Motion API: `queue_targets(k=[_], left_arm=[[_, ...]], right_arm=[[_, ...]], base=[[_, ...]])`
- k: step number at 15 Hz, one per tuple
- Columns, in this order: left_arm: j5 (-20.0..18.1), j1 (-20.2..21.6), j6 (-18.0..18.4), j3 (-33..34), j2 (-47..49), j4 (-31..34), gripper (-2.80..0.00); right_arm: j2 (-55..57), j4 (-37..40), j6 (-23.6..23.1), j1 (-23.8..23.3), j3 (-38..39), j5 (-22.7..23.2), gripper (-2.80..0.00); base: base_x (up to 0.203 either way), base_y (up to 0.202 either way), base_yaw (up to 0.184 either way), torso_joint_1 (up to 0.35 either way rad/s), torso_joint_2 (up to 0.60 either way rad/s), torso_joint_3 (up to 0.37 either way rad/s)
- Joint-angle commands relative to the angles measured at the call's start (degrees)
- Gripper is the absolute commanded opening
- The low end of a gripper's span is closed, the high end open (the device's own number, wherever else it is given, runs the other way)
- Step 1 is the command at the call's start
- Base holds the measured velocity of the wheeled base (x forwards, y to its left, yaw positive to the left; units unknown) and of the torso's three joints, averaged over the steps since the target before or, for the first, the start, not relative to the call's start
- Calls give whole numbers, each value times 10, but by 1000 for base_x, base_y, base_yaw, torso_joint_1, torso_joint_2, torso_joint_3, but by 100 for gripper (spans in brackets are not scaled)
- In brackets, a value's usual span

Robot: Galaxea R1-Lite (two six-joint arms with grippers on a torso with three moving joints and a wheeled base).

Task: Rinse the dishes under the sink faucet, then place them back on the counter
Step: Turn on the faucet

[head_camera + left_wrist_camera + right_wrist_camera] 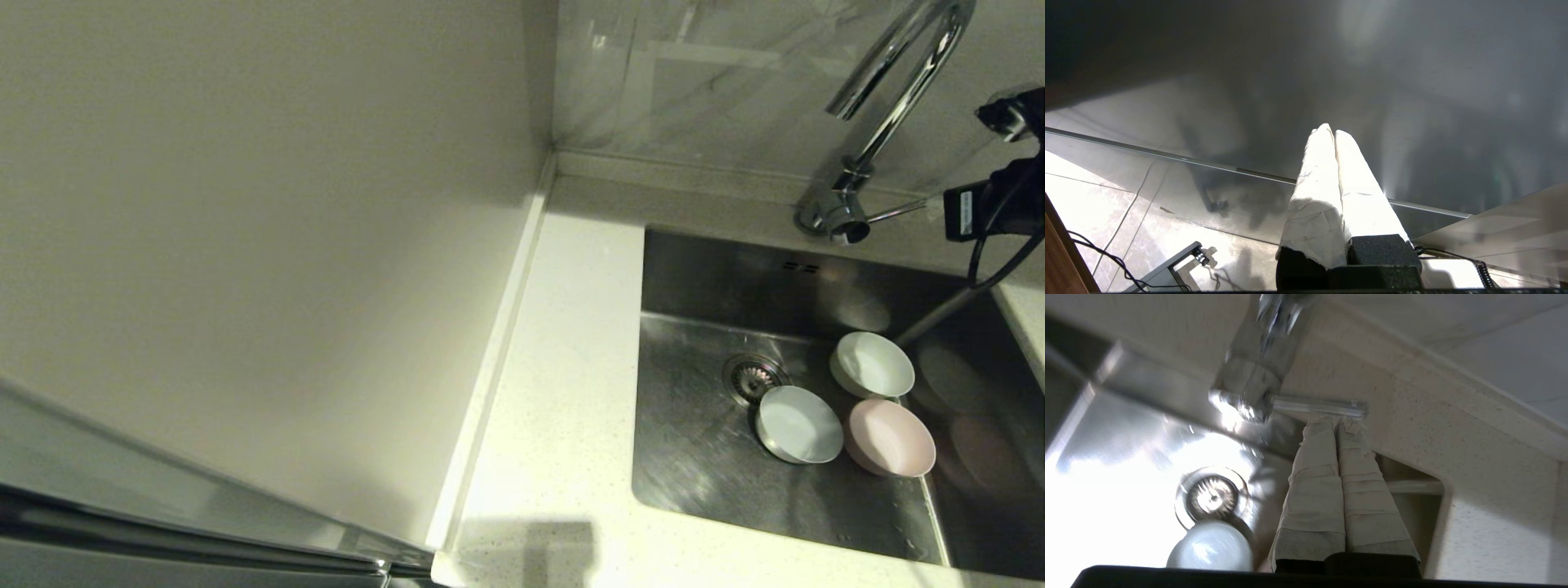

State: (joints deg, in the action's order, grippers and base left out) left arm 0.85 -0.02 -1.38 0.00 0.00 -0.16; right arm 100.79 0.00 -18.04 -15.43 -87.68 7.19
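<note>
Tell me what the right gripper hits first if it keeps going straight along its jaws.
Most likely the faucet lever. The right gripper has its jaws shut, tips right at that thin bar beside the faucet base. Whether they already touch it is unclear; behind it lies the counter.

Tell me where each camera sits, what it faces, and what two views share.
Head view: from the robot's head, down on counter, sink with three bowls, faucet; right arm at the right edge.
Left wrist view: behind the shut left gripper, facing a dark shiny metal panel.
Right wrist view: behind the shut right gripper by the faucet lever.
Shared by head and right wrist views: drain, faucet.
</note>
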Motion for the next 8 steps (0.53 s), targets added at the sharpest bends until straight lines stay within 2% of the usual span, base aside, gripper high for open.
queue_targets(k=[1,3,8], left_arm=[[0,0,0,0,-2,0,-280],[0,0,0,0,-2,0,-280],[0,0,0,0,-2,0,-280]], right_arm=[[-2,0,25,0,-12,2,-280],[4,2,54,0,-20,0,-280],[45,0,54,2,-50,-2,-280]], base=[[0,0,0,0,0,0],[0,0,0,0,0,0],[0,0,0,0,0,0]])
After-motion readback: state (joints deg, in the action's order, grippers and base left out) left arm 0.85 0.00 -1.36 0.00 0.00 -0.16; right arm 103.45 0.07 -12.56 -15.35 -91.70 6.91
